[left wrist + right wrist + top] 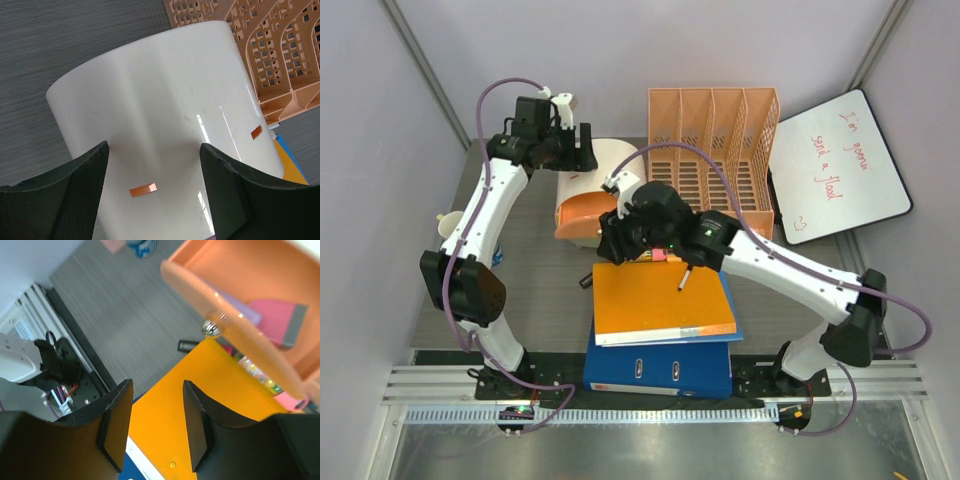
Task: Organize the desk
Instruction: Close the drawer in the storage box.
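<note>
left claw (154, 165) open over white cabinet (150, 95), right claw (157, 395) open, empty, above folder (162, 442)

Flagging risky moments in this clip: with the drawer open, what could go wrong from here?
1. The left gripper is open at the white drawer unit with no grip on it; a push on the open orange drawer might slide the unit.
2. The right gripper hangs open near the drawer knob and could knock it askew.
3. The white pen lies loose on the orange folder under the right arm and may get swept off.
</note>
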### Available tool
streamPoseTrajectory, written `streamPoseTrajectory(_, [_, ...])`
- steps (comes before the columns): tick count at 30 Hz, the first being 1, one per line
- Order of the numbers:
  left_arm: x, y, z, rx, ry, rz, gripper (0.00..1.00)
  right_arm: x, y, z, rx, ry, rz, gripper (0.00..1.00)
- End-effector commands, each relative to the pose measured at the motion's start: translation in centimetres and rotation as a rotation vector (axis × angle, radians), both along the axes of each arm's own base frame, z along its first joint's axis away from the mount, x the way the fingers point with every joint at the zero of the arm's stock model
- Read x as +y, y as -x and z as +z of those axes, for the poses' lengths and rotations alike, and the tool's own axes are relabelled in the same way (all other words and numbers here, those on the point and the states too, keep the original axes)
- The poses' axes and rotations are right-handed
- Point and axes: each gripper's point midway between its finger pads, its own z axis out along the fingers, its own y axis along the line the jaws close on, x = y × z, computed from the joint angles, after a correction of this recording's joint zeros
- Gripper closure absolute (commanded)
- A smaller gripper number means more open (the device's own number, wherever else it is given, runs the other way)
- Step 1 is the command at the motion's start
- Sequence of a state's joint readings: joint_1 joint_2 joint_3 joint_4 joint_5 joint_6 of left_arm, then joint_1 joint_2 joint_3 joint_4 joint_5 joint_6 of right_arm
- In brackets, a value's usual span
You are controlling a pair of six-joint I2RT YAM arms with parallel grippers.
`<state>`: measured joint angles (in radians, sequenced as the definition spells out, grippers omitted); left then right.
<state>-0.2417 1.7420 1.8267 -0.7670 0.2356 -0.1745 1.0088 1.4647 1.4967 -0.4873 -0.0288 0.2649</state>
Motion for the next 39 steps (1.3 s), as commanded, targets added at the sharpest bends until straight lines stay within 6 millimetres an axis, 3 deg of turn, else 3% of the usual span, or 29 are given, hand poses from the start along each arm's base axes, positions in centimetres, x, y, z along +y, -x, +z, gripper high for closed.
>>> streamPoseTrajectory(1, [0.1, -0.2, 0.2, -0.013, -0.019, -0.011, 0.26, 2.4, 0.9, -0.5, 0.084, -0.059, 0.049, 0.5])
streamPoseTrajectory(8, [0.2, 0.0, 0.3, -0.014, -0.024, -0.011, 0.27, 4.3, -0.9, -1.7, 0.05, -0.032, 0.043, 0.51])
streamPoseTrajectory(22, [0.5, 0.5, 0.8, -0.03, -0.043, -0.021, 0.26, 4.9, -6.4, -5.0, -0.108, 0.101, -0.062, 0.51])
streamPoseTrajectory(39, [0.5, 0.8, 0.0, -0.019, -0.05, -0.035, 0.27, 5.0, -12.2, -4.1, -0.199, 0.108, -0.112, 0.52])
